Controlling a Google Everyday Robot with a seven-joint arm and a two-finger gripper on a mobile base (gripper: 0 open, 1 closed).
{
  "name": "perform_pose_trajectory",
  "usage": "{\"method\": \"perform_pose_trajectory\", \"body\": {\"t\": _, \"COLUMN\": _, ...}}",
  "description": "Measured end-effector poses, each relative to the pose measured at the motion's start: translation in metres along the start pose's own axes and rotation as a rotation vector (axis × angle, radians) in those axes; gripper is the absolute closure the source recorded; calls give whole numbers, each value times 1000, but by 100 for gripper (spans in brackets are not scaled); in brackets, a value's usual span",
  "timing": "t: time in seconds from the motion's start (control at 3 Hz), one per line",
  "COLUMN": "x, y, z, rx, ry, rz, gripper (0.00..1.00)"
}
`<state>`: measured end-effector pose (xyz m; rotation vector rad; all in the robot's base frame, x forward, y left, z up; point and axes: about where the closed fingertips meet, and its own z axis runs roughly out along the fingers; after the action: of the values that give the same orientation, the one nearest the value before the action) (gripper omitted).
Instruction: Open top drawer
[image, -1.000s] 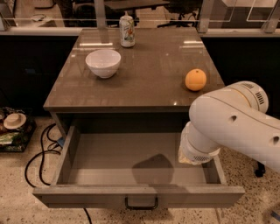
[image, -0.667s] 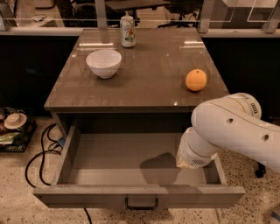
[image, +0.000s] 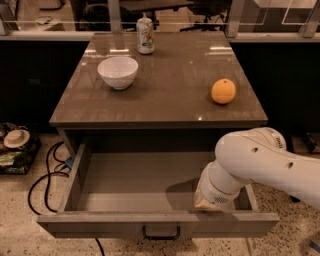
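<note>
The top drawer (image: 100, 226) stands pulled far out from under the table top, and its broad shallow tray (image: 135, 177) shows bare. Its small black bar handle (image: 161, 233) is at the middle of the front panel. My white arm (image: 260, 160) comes in from the right and bends down over the drawer's right front corner. My gripper (image: 212, 201) is at the arm's lower end, inside the drawer just behind the front panel and right of the handle. The wrist hides most of it.
On the brown table top (image: 170, 95) stand a white bowl (image: 118, 72) at the left, a drink can (image: 145, 34) at the back and an orange (image: 223, 91) at the right. Black cables (image: 45, 175) and clutter (image: 15, 145) lie on the floor at the left.
My arm has shifted slightly left and lower over the drawer's right front corner. The drawer stays pulled out as before.
</note>
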<state>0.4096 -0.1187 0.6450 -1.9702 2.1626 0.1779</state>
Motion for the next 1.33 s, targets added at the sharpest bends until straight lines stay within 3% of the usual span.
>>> {"method": "perform_pose_trajectory", "body": {"t": 0.67, "x": -22, "y": 33, "z": 0, "rx": -63, "ry": 3, "rz": -18, "gripper": 100}}
{"method": "perform_pose_trajectory", "body": {"t": 1.33, "x": -22, "y": 33, "z": -1, "rx": -60, "ry": 5, "rz": -21, "gripper": 59}}
